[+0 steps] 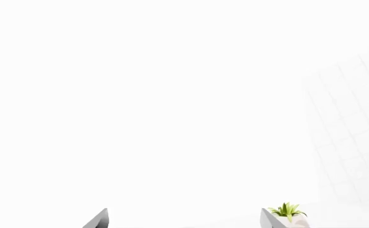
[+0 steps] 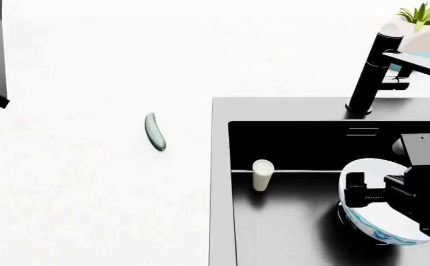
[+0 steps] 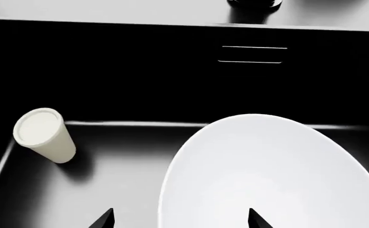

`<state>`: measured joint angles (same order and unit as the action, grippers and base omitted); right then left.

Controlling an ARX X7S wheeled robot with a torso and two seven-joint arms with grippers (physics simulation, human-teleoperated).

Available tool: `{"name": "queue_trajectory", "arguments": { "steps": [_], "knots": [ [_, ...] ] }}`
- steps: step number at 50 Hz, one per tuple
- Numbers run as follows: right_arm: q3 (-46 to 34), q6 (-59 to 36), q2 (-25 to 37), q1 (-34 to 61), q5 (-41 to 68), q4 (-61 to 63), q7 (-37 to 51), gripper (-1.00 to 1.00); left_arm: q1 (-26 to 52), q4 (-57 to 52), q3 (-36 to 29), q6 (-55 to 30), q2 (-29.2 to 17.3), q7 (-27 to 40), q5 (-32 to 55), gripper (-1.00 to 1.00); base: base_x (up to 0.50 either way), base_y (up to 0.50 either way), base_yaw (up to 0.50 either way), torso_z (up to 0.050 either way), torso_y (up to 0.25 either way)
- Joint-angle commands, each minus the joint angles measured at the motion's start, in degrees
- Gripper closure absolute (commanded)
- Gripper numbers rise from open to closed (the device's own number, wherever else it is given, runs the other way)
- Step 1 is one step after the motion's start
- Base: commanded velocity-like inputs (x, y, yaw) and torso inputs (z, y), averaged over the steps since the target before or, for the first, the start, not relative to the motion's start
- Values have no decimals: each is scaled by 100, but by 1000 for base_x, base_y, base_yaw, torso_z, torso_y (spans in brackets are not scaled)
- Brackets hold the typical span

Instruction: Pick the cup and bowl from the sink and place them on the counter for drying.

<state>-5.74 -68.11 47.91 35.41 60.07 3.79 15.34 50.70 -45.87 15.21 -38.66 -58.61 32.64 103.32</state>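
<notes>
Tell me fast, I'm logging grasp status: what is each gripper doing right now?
Left gripper: open, holding nothing, facing blank white near the potted plant.
Right gripper: open, fingertips straddling the rim of the bowl in the sink.

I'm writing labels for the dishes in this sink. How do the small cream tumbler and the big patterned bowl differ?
The plain cream-white cylindrical cup is far smaller than the large round white bowl. The cup is bare of pattern; the bowl shows teal-blue floral decoration outside. The cup stands alone near the black sink's left wall, while the bowl lies tilted at the right gripper. Both sit inside the sink.
</notes>
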Motion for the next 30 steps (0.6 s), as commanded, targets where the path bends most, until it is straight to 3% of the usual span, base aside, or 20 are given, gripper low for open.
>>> {"name": "queue_trajectory", "arguments": {
  "steps": [1,30],
  "knots": [
    [-98,139,-32,-207,-122,-155,-41,-100,-27,2,26,-16,-27,-11,8,-100,0,0,0,0,0],
    [-351,477,-207,-558,-355,-325,-163,-100,-245,-79,130,-43,21,-34,-43,-100,0,0,0,0,0]
  ]
}}
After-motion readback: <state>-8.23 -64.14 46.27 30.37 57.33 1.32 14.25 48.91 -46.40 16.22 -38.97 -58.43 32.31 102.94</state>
